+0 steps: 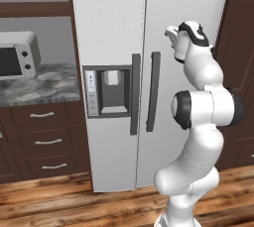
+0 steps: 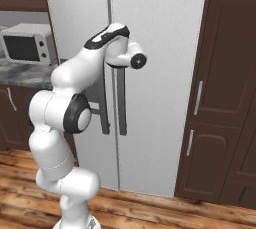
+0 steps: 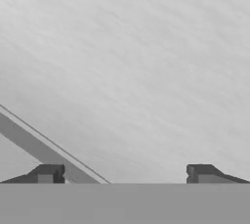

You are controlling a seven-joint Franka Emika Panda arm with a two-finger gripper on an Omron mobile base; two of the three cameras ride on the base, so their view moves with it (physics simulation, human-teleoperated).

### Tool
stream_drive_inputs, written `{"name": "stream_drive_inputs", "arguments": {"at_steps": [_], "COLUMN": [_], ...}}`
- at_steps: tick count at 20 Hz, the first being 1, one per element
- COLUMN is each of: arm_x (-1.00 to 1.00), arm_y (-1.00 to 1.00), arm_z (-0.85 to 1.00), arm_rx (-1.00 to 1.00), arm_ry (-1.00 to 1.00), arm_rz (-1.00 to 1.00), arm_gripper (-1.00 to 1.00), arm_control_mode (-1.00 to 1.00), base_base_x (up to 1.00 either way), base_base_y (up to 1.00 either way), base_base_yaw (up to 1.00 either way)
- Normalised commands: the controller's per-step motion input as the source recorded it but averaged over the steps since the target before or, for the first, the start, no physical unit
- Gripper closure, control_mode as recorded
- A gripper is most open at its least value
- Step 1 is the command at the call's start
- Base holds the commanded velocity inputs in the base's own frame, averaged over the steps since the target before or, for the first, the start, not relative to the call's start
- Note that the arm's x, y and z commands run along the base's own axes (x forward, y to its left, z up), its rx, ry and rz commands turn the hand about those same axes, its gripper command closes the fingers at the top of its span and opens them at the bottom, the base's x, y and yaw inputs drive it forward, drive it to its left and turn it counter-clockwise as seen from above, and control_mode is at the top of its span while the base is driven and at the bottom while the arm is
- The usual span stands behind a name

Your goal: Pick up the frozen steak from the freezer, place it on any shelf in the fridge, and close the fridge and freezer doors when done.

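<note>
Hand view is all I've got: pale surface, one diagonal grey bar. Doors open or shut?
Observer: Both doors are shut; the two handles stand side by side at the seam.
Operator: Which door am I facing?
Observer: The plain one, to the right of the door with the dispenser.
Operator: Gripper holding anything?
Observer: No. The gripper is open and empty, with the fingertips wide apart in front of the door.
Operator: Anything beside the unit?
Observer: A microwave on the counter to its left.
</note>
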Motion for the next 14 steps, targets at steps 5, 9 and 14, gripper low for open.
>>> {"name": "stream_drive_inputs", "arguments": {"at_steps": [5,9,14], "arm_x": [-0.12,-0.12,0.05], "arm_y": [0.44,0.45,0.54], "arm_z": [0.32,0.33,0.18], "arm_rx": [-0.26,-0.24,-0.22], "arm_ry": [0.02,0.00,0.04], "arm_rz": [0.00,0.00,-0.03], "arm_gripper": [-1.00,-1.00,-1.00], "arm_control_mode": [-1.00,-1.00,-1.00], "base_base_x": [0.00,0.00,0.00], "base_base_y": [0.00,0.00,0.00], "base_base_yaw": [0.00,0.00,0.00]}}
